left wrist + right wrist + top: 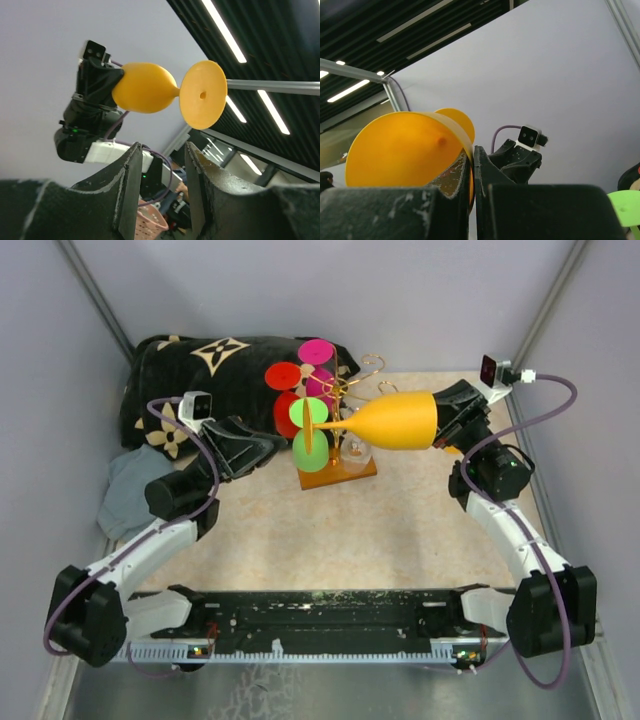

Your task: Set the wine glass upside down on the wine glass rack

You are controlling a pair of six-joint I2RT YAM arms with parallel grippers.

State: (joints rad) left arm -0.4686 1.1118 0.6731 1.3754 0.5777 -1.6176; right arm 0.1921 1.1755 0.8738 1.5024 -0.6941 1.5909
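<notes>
The orange-yellow wine glass [395, 420] is held on its side in the air, its foot [308, 427] pointing left at the wine glass rack. The rack is a gold wire tree [366, 368] on an orange-brown wooden base [335, 474]. My right gripper [442, 426] is shut on the glass's rim, one finger inside the bowl [400, 150] and one outside; its fingertips [481, 165] pinch the wall. The left wrist view shows the glass [145, 87] from the foot side. My left gripper [275, 446] is open and empty left of the rack, jaws apart [162, 170].
Red [284, 375], pink [316, 352] and green [309, 413] glasses hang on the rack, with a clear glass [355, 451] at its base. A black patterned blanket [200, 365] lies at the back left, and a grey-blue cloth [125, 495] lies left of the left arm.
</notes>
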